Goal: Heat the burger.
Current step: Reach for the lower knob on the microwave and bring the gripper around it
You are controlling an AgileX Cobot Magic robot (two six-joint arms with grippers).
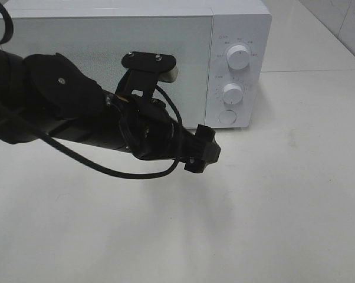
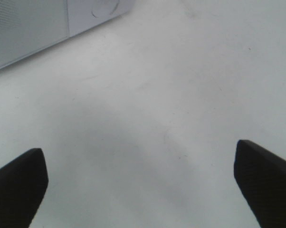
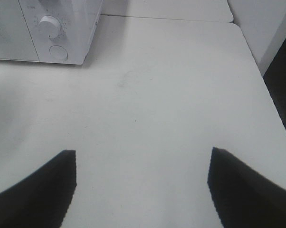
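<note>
Stretching in from the left of the high view, the black left arm [image 1: 77, 112] lies low over the white surface [image 1: 272, 206] in front of a white microwave [image 1: 107, 53]. A wrist camera bracket [image 1: 148, 68] stands up from the arm, and a black cable [image 1: 124, 171] loops beneath it.

The left gripper [image 2: 140, 187] has its jaws spread wide, one dark finger [image 2: 14, 185] at each edge of its wrist view. Only bare surface lies between them, and they grip nothing. A corner of the microwave sits beyond them, well apart.

The right gripper [image 3: 140, 190] also has its jaws wide apart over bare surface, its fingers [image 3: 247, 190] closed on nothing. The microwave's control end [image 3: 62, 28] lies far ahead of it.

The microwave's door is shut, and its pale front panel shows nothing of the inside. To the right of the door is a control strip with an upper dial [image 1: 239, 57], a lower dial [image 1: 232, 92] and a round button [image 1: 227, 116] below them. Small grey markings ring both dials, and a short line of characters sits above the upper one. All of it is too small and blurred to read, and no brand name can be made out.

The burger appears in none of the three views, so where it sits cannot be told.
</note>
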